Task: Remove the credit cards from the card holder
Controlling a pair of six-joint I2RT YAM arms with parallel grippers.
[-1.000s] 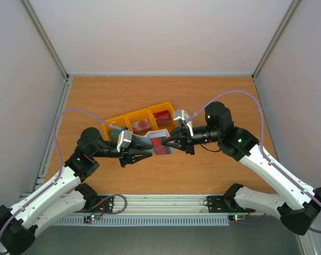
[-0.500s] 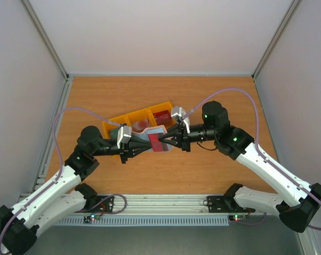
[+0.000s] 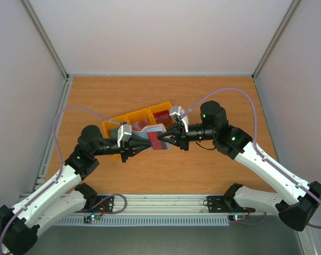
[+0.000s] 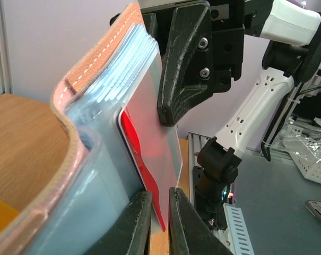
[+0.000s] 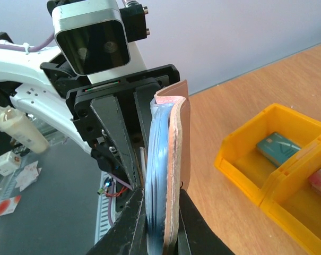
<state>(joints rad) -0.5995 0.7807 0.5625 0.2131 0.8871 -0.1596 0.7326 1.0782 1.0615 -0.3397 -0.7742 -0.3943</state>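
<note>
Card holder [image 4: 104, 90], stitched tan edge, thin red card [image 4: 141, 154] in L gripper [image 4: 159, 197]

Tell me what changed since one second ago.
The left gripper closed on the thin dark red card in the taupe-brown bifold card holder, and both grippers shifted slightly toward the yellow plastic tray, which stayed put. The right gripper kept holding the holder.
</note>
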